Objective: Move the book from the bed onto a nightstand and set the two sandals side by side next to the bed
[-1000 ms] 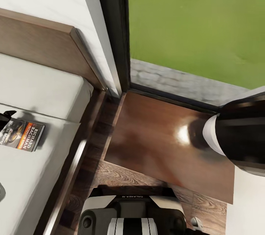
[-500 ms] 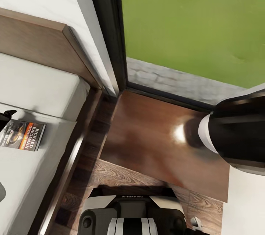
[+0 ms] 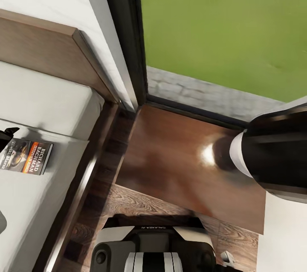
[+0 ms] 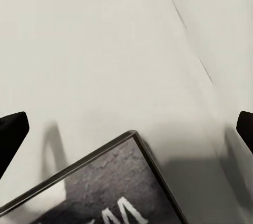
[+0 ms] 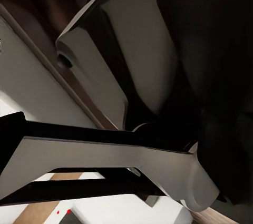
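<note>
The book (image 3: 26,157) lies flat on the bed (image 3: 47,105), on the off-white mattress near its right side rail. Its grey cover has an orange band and white lettering. A black finger (image 3: 7,133) of my left gripper shows at the head view's left edge, just beyond the book's far side. In the left wrist view my left gripper (image 4: 126,129) is open, with its fingertips (image 4: 11,133) spread wide over the mattress and a corner of the book (image 4: 105,190) below them. The glossy dark-brown nightstand (image 3: 170,165) stands right of the bed, with my right forearm (image 3: 273,157) over its right end. The sandals are out of view.
A tall dark-framed window (image 3: 128,37) behind the nightstand shows grass and grey paving. The wooden headboard (image 3: 38,52) stands against the white wall. A strip of wood-plank floor (image 3: 102,186) lies between bed and nightstand. My own base (image 3: 153,246) sits at the bottom.
A second ago the whole picture shifted slightly left, so the camera moved. Over the last half second nothing has visibly changed.
</note>
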### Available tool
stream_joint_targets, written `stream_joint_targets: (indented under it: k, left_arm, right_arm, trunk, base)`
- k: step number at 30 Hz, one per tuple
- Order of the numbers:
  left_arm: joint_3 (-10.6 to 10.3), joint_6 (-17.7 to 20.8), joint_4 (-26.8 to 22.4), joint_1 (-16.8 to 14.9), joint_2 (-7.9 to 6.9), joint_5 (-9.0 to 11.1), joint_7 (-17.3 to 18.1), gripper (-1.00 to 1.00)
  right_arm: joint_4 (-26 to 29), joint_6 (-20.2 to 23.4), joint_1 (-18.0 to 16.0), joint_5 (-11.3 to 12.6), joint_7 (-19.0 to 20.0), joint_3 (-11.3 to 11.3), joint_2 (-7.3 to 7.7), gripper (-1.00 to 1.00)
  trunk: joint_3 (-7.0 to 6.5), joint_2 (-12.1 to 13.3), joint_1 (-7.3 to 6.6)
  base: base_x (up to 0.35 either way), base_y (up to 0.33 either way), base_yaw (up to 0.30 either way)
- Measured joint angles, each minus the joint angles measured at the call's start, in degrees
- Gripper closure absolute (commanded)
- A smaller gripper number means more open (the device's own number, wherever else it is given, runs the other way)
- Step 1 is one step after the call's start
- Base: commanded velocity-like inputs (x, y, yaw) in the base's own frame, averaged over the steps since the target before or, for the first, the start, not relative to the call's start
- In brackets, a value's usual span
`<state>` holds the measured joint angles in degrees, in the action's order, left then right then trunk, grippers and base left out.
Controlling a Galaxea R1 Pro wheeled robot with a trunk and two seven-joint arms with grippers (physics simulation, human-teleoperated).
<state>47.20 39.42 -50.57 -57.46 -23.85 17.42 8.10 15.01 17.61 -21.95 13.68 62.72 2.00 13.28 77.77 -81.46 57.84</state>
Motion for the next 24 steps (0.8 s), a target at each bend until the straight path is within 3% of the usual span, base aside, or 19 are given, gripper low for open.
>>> stream_joint_targets:
  k: [5,15,19,24]
  left_arm:
    - [0.04,-0.08,0.13,-0.02,-0.02,-1.46,-0.24,-1.0]
    - [0.01,-0.02,0.03,-0.01,-0.01,-0.7,-0.11,-1.0]
    - [-0.01,0.16,-0.02,-0.02,0.01,0.61,0.04,-1.0]
    - [-0.01,0.15,0.24,-0.01,0.01,0.76,0.05,-1.0]
  right_arm:
    - [0.0,0.0,-0.01,0.01,0.12,0.0,0.0,-1.0]
    - [0.0,0.0,0.0,0.01,0.11,0.01,0.0,-1.0]
    - [0.0,0.0,0.0,0.0,0.12,0.0,0.0,-1.0]
    - [0.0,0.0,0.0,0.0,0.12,0.0,0.0,-1.0]
  trunk:
    - [0.0,0.0,0.0]
    - [0.0,0.0,0.0]
    - [0.0,0.0,0.02]
    - [0.0,0.0,0.01]
  base:
    - [0.0,0.0,-0.151]
    - [-0.009,0.0,-0.016]
    - [-0.139,0.0,-0.001]
    - [-0.151,0.0,0.0]
